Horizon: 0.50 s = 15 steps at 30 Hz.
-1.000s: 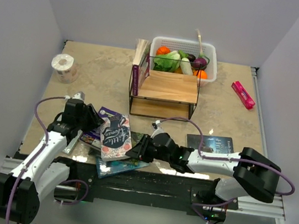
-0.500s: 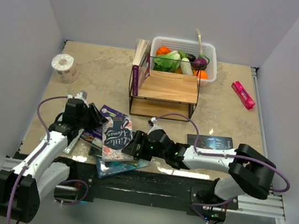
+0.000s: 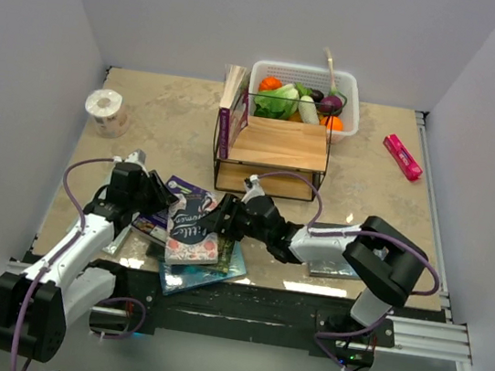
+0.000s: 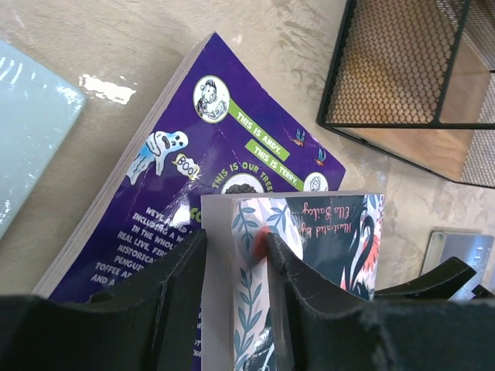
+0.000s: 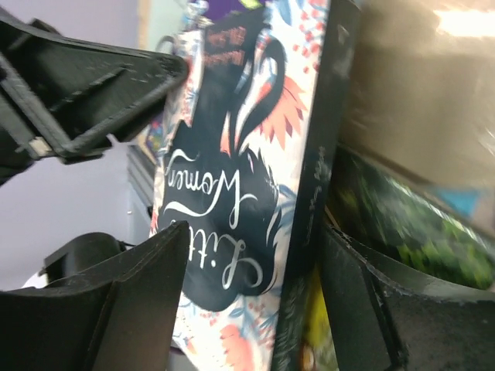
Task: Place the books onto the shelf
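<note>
Shelf [image 3: 281, 144] free but for upright book [image 3: 227, 123] at its left end

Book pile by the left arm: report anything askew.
The floral book is tipped up at an angle, pinched in the left gripper, the right gripper straddling it, jaws apart. Below, the purple book and teal book lie fanned crookedly.

Top cam sits high above and behind the arm bases, facing the far edge, far enough back to take in the whole tabletop [image 3: 172, 129] corner to corner. Left wrist cam rides right behind the left fingers [image 4: 155, 309], super close, looking down and across toward the shelf [image 4: 402, 69]. Right wrist cam is rolled sideways and nearly jammed against the floral book [image 5: 232, 193], right fingers [image 5: 116, 309] framing it. All three views share that book near the tabletop's near edge.
</note>
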Motion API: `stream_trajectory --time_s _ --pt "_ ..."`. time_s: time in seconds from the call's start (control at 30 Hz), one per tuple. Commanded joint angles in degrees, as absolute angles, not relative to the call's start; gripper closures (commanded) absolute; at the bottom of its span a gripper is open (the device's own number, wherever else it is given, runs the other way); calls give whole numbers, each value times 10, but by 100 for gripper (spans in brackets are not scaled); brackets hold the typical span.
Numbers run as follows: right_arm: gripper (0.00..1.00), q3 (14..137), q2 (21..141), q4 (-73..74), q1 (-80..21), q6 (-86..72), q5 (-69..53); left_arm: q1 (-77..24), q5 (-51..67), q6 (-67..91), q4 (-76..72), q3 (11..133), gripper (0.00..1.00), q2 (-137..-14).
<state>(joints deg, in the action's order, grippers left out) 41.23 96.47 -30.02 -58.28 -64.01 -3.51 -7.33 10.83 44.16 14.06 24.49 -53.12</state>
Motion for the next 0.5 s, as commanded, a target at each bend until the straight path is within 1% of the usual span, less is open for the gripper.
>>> stream_trajectory --time_s 0.0,0.03,0.07,0.13,0.17,0.23,0.27,0.3,0.37,0.47 --pt "34 374 1029 -430 -586 -628 -109 -91 120 439 169 229 60 -546" --pt "35 359 1031 -481 -586 -641 -122 -92 119 439 170 229 60 -546" --pt "39 353 1030 -499 -586 -646 -128 -94 119 439 170 229 60 -545" --pt "43 344 1026 -525 -587 -643 -148 -95 117 439 171 230 60 -543" --pt "50 345 1024 -524 -586 -640 -155 -96 116 440 171 229 60 -541" --pt "57 344 1013 -525 -586 -634 -172 -97 115 441 173 229 60 -541" --pt "65 342 1007 -523 -586 -632 -175 -97 114 441 174 231 60 -538" --pt "68 338 1003 -519 -586 -628 -179 -97 114 442 176 232 60 -537" --pt "71 337 981 -499 -586 -620 -190 -97 113 441 178 232 60 -534" --pt "70 336 966 -474 -586 -606 -201 -98 112 445 176 229 61 -530"
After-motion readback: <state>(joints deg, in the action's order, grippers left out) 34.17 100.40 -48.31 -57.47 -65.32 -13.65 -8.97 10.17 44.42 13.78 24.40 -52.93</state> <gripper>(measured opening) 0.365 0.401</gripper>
